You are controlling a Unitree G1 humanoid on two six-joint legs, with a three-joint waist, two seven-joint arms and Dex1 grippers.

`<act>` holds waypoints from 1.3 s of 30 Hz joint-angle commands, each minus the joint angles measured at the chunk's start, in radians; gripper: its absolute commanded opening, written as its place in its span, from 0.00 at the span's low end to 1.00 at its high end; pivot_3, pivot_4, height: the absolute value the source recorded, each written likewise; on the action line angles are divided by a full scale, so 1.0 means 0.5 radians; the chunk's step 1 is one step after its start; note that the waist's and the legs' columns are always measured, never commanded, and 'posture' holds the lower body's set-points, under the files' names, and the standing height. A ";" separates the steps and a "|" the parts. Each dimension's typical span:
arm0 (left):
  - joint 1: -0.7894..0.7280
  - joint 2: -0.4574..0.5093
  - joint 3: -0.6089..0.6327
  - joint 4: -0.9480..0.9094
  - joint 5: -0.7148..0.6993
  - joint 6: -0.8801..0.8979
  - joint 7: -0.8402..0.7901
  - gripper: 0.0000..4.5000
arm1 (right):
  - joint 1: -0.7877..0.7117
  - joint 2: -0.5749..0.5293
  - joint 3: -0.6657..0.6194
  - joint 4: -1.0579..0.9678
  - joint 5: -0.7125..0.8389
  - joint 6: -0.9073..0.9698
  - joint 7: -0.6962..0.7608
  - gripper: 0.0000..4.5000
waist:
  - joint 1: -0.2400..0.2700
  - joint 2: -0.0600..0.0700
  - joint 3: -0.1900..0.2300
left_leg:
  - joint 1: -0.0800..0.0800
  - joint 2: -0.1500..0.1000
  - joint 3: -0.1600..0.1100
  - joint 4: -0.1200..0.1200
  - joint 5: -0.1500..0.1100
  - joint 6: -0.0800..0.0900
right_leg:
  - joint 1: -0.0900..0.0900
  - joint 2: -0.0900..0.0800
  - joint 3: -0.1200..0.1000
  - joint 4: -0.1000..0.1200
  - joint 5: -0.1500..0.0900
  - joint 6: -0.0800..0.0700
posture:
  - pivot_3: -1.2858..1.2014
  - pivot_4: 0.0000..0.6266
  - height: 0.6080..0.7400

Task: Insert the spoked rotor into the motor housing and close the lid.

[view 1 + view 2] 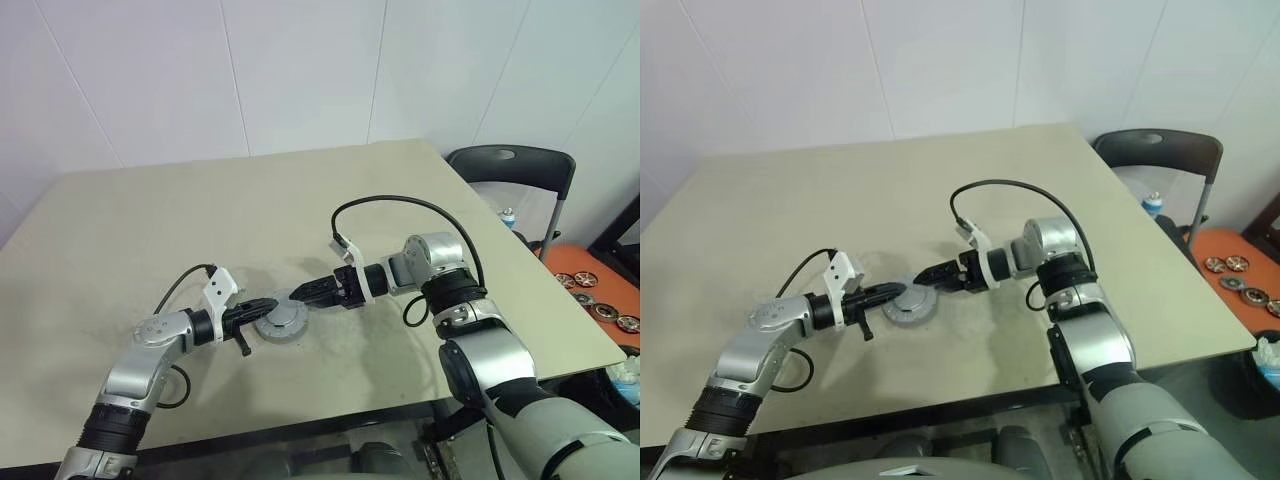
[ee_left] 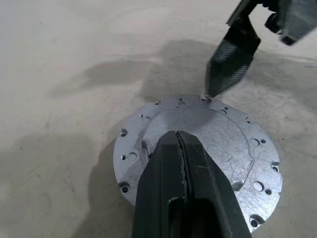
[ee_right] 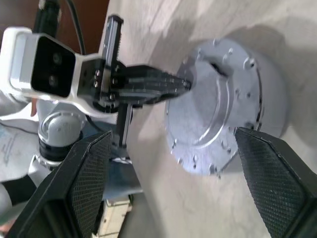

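Observation:
The lid [image 1: 282,322], a flat silver-grey disc with small holes around its rim, lies on top of the squat round motor housing, of which a grey side wall [image 3: 270,94] shows. My left gripper [image 1: 268,303] is shut, empty, and its tips rest on the lid's top [image 2: 223,134] near the middle. My right gripper [image 1: 298,293] is open and points at the lid from the opposite side, one fingertip [image 2: 220,82] just above the lid's far rim. Its two fingers [image 3: 89,168] do not yet straddle the housing or touch it. The spoked rotor is hidden.
The beige table [image 1: 250,220] is bare around the housing. A black chair [image 1: 510,165] stands past the table's right edge, with a small bottle [image 1: 508,215] beside it. Several round metal parts [image 1: 600,300] lie on an orange surface lower right.

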 commanded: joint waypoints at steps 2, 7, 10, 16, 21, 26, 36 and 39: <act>0.034 0.011 -0.019 0.024 0.035 0.022 0.015 0.00 | 0.031 -0.058 0.044 -0.131 0.119 0.098 0.002 0.92 | -0.001 0.000 0.000 | 0.000 0.000 0.000 0.000 0.000 0.000 | 0.000 0.000 0.000 0.000 0.000 0.000 | 0.52 0.00 1.00; 0.034 0.009 -0.020 0.022 0.036 0.020 0.022 0.00 | 0.033 -0.075 0.040 -0.122 0.165 0.109 -0.029 0.92 | -0.002 0.000 0.000 | 0.000 0.000 0.000 0.001 0.000 0.000 | 0.000 0.000 0.000 0.001 0.000 0.000 | 0.52 0.00 1.00; 0.040 0.008 -0.021 0.014 0.031 0.021 0.020 0.00 | 0.044 -0.071 0.060 -0.125 0.183 0.113 -0.046 0.92 | -0.002 0.000 0.000 | 0.000 0.000 0.000 0.001 0.000 0.000 | 0.000 0.000 0.000 0.001 0.000 0.000 | 0.52 0.00 1.00; 0.044 0.008 -0.017 0.008 0.030 0.021 0.024 0.00 | 0.060 -0.022 0.071 -0.101 0.180 0.091 -0.153 0.92 | -0.002 0.000 0.000 | 0.000 0.000 0.000 0.001 0.000 0.000 | 0.000 0.000 0.000 0.001 0.000 0.000 | 0.52 0.00 1.00; 0.072 0.005 -0.013 -0.019 0.024 0.024 0.037 0.00 | 0.113 -0.028 0.054 -0.103 0.182 0.095 -0.237 0.92 | -0.002 0.000 0.000 | 0.000 0.000 0.000 0.000 0.000 0.000 | -0.001 0.000 0.000 0.001 0.000 0.000 | 0.52 0.00 1.00; 0.097 0.003 -0.012 -0.043 0.023 0.028 0.053 0.00 | 0.126 0.030 -0.028 0.016 0.125 0.003 -0.409 0.92 | -0.006 0.000 0.000 | 0.000 0.000 0.001 0.000 0.000 0.000 | 0.000 0.000 0.000 0.001 0.000 0.000 | 0.52 0.00 1.00; 0.121 0.008 0.005 -0.070 0.009 0.040 0.071 0.00 | 0.164 0.147 -0.128 0.008 0.138 0.032 -0.609 0.92 | -0.014 -0.004 -0.004 | 0.019 0.001 0.001 0.001 0.001 -0.001 | 0.016 0.002 0.001 0.003 0.001 -0.001 | 0.52 0.00 1.00; 0.155 0.069 0.067 -0.093 -0.035 0.054 0.022 0.00 | 0.161 0.189 -0.135 -0.023 0.157 0.061 -0.635 0.92 | -0.019 -0.004 -0.004 | 0.025 0.002 0.002 0.000 0.000 0.000 | 0.020 0.002 0.001 0.003 0.000 -0.001 | 0.52 0.00 1.00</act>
